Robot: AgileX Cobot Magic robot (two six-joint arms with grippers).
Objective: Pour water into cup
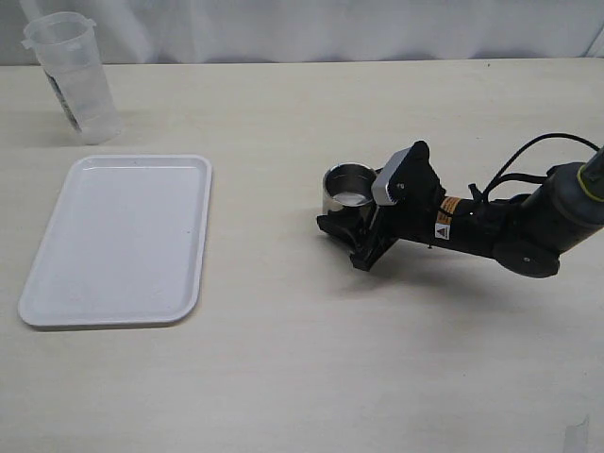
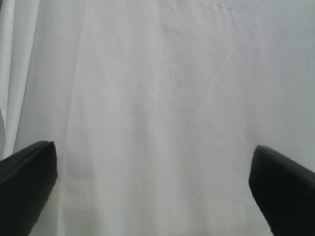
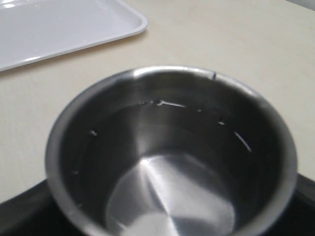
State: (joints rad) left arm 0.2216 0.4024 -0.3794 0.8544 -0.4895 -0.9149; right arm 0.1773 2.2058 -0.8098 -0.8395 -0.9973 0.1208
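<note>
The steel cup (image 1: 345, 188) stands upright near the table's middle. In the right wrist view the cup (image 3: 98, 93) fills the frame, with water (image 3: 170, 194) lying shiny in its bottom and droplets on its inner wall. My right gripper (image 1: 344, 238) lies low on the table with its black fingers (image 3: 22, 211) against both sides of the cup's base. The translucent plastic beaker (image 1: 72, 75) stands upright at the far left back; I cannot tell whether water is in it. My left gripper (image 2: 152, 196) is open and empty, facing white cloth, and is out of the exterior view.
A white tray (image 1: 123, 241) lies on the left of the table, and its corner shows in the right wrist view (image 3: 74, 24). A white curtain (image 1: 330, 28) hangs behind the table. The right arm (image 1: 510, 226) reaches in from the right edge.
</note>
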